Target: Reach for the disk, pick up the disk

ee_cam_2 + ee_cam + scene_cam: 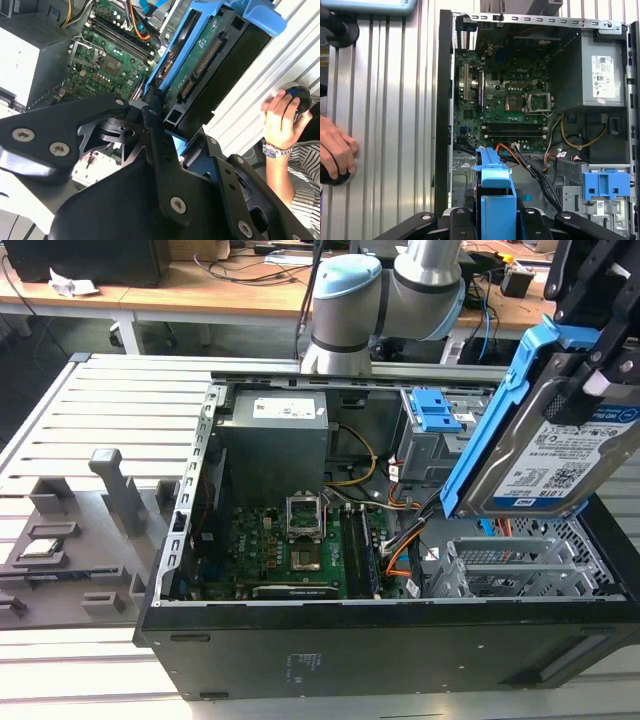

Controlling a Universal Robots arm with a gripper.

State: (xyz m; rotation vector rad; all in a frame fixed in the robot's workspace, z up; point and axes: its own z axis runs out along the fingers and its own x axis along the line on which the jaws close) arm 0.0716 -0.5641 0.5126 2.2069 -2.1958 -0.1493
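The disk (560, 465), a silver hard drive with a white-and-blue label and a blue frame, hangs tilted in the air above the drive-bay corner of the open computer case (380, 640), at the exterior view's right. My gripper (588, 380) is shut on its upper end. The second wrist view shows the disk's (200, 55) green circuit-board underside running away from the black fingers (155, 130). In the first wrist view the disk's blue frame (496, 195) stands edge-on between the two fingers (457, 220).
Inside the case lie the motherboard (290, 550), a grey power-supply box (275, 445), a blue latch piece (435, 410) and loose cables (400, 540). A grey fixture block (75, 550) sits on the slatted table (120, 410). A person's hand (335, 150) rests beside the case.
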